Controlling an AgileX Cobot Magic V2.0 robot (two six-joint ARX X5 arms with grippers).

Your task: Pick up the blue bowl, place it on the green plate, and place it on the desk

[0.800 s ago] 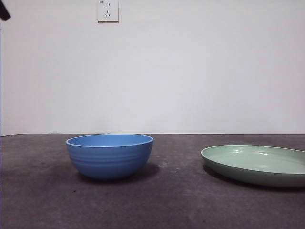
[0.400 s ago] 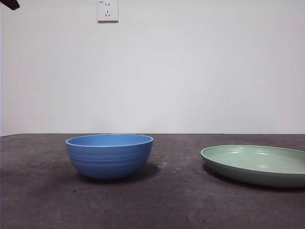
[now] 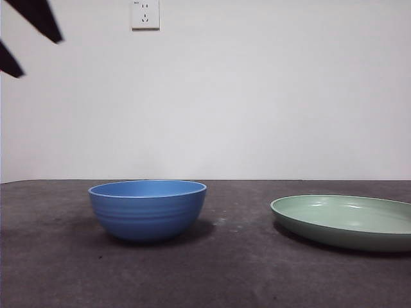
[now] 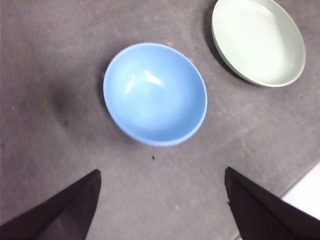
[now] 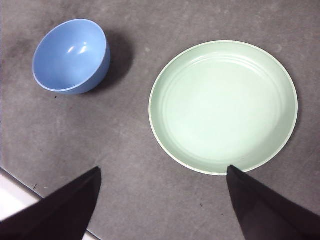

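The blue bowl (image 3: 148,209) (image 4: 155,93) (image 5: 70,56) stands upright and empty on the dark desk (image 3: 225,276), left of centre in the front view. To its right lies the pale green plate (image 3: 343,220) (image 4: 258,40) (image 5: 223,106), also empty. My left gripper (image 4: 162,172) hangs open high above the desk with the bowl just beyond its jaws; its two black tips show at the top left corner of the front view (image 3: 38,58). My right gripper (image 5: 164,169) is open too, high over the near rim of the plate, holding nothing.
A white wall socket (image 3: 145,14) sits on the back wall. The desk's edge (image 4: 305,192) (image 5: 12,197) shows as a pale strip in a corner of each wrist view. Bare desk separates the bowl from the plate.
The black jaw tips at the top left of the front view have come down and further into the picture. The bowl and plate have not moved.
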